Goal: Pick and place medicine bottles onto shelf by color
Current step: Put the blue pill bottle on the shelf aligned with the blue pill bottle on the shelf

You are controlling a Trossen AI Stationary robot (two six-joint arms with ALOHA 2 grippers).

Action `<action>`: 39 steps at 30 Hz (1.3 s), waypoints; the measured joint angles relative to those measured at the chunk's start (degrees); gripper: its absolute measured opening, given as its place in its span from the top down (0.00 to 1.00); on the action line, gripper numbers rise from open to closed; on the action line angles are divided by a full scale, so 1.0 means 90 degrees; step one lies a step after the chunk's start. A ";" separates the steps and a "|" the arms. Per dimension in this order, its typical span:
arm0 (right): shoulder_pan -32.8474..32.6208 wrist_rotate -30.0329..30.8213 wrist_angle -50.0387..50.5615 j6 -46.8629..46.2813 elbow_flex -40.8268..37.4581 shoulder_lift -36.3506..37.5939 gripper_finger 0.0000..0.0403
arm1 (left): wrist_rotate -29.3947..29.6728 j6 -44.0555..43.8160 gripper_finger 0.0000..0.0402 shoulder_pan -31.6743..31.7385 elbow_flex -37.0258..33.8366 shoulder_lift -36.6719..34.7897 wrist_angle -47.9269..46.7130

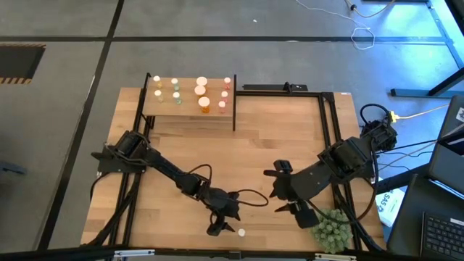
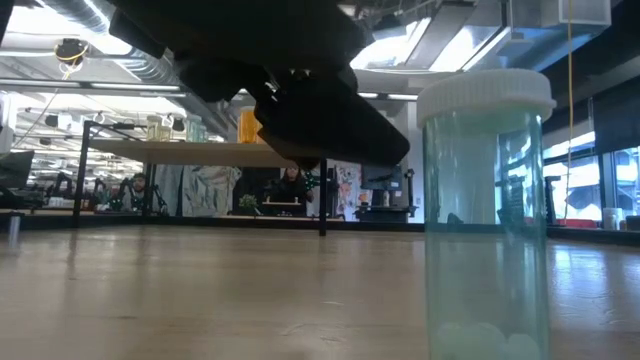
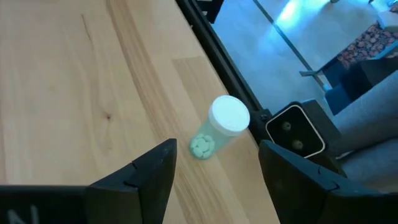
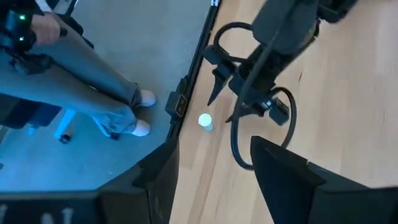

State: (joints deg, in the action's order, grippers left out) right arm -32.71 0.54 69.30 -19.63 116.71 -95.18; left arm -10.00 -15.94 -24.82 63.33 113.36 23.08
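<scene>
A pale green medicine bottle [image 3: 217, 127] with a white cap stands upright on the table near its near edge; it also shows in the high view [image 1: 240, 233], the low view [image 2: 487, 210] and the right wrist view [image 4: 205, 121]. My left gripper [image 3: 214, 171] is open, its fingers standing short of the bottle, just to its left in the high view [image 1: 226, 223]. My right gripper [image 1: 275, 192] is open and empty over the table's right half. The shelf [image 1: 188, 112] stands at the far left with several orange, pale green and reddish bottles [image 1: 204, 101] on it.
A spiky green plant ball [image 1: 333, 228] lies at the near right corner, beside my right arm. A black frame rail [image 3: 217, 56] runs along the table's near edge close to the bottle. A person's legs [image 4: 93, 74] show beyond that edge.
</scene>
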 joint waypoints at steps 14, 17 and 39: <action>0.0000 -0.0023 -0.0054 0.0218 0.0000 -0.0002 0.50 | 0.0056 0.0002 0.44 0.0005 0.0000 0.0000 0.0015; 0.0000 -0.0023 -0.0057 0.0218 0.0000 -0.0002 0.50 | 0.0127 -0.0002 0.44 0.0003 0.0000 0.0000 0.0015; 0.0002 -0.0018 -0.0097 0.0216 0.0000 -0.0002 0.50 | 0.0393 0.0172 0.44 -0.0284 0.0090 0.0189 0.0442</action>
State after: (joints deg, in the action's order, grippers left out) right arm -32.69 0.38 68.43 -17.69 116.71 -95.20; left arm -6.46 -14.39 -27.38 64.14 115.07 27.06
